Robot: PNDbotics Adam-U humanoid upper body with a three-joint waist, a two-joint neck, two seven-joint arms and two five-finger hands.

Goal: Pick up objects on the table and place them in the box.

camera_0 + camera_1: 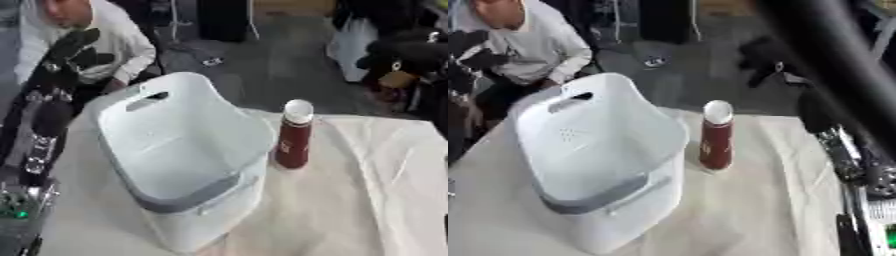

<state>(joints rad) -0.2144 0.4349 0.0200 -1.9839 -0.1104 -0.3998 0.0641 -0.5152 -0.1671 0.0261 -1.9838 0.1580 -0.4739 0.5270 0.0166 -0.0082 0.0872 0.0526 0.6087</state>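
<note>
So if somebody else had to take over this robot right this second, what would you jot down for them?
Hands: both hands can be made out; their dark fingers show at the picture edges, left and right.
Things: the white box stands on the cloth-covered table, tilted, its opening facing the camera. The dark red bottle with a white cap stands upright just to its right, apart from it.
Done: nothing shows inside the box.
Left: pick up the bottle and put it in the box.

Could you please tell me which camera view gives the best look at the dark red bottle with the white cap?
The left eye view: the bottle stands upright and unobstructed on the table, right of the white box. The right eye view shows it whole too, but a dark arm crowds that side.
</note>
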